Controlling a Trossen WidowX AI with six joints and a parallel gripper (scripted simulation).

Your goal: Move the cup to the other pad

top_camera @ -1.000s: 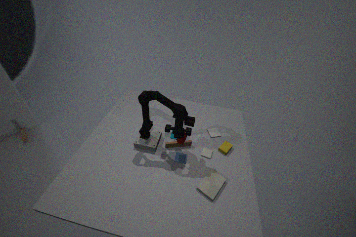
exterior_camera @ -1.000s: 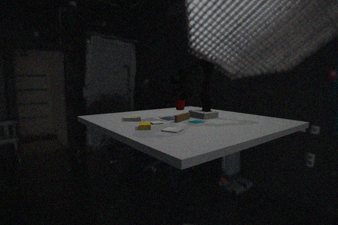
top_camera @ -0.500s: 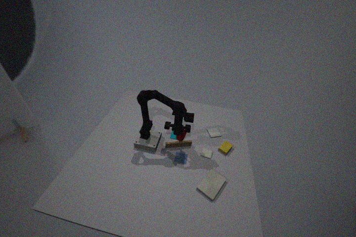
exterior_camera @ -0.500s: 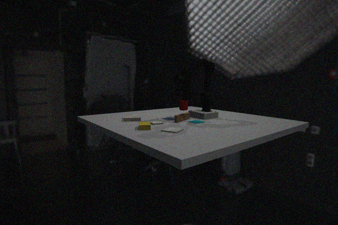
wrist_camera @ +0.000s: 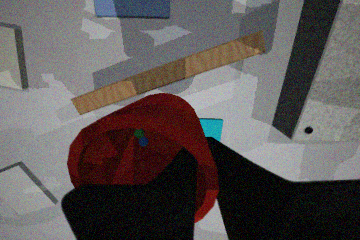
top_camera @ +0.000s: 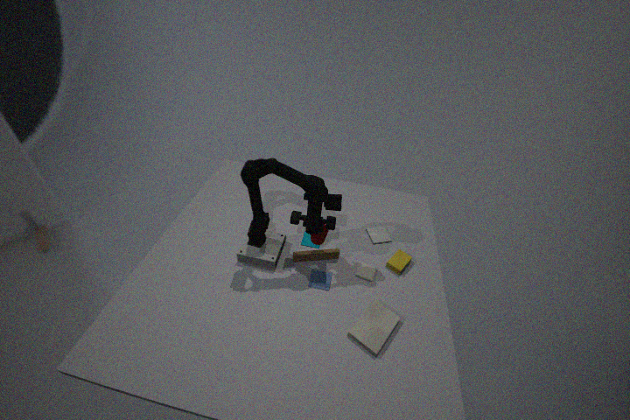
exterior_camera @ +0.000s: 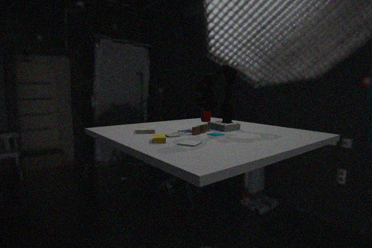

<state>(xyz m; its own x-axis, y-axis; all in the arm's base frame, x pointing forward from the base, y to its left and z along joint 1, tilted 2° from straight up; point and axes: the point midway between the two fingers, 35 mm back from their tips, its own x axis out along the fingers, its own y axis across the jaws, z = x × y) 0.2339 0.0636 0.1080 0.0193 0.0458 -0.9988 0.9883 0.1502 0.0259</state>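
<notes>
- Left: the cyan pad (top_camera: 306, 241) (exterior_camera: 215, 134) (wrist_camera: 213, 129), beside the bar (top_camera: 316, 255) (exterior_camera: 200, 129) (wrist_camera: 160, 77), looks like the goal.
- Just right: the gripper (top_camera: 317, 231) (exterior_camera: 206, 109) (wrist_camera: 200, 143) grips the raised cup (top_camera: 318, 239) (exterior_camera: 205, 115) (wrist_camera: 158, 110), marbles (wrist_camera: 141, 137) inside; carrying seems in hand.
- Next: centre, lower level, release gently.

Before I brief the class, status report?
Pincer shut on red cup. Cup aloft, two marbles inside. Wooden bar stands between blue and cyan pads.
</notes>
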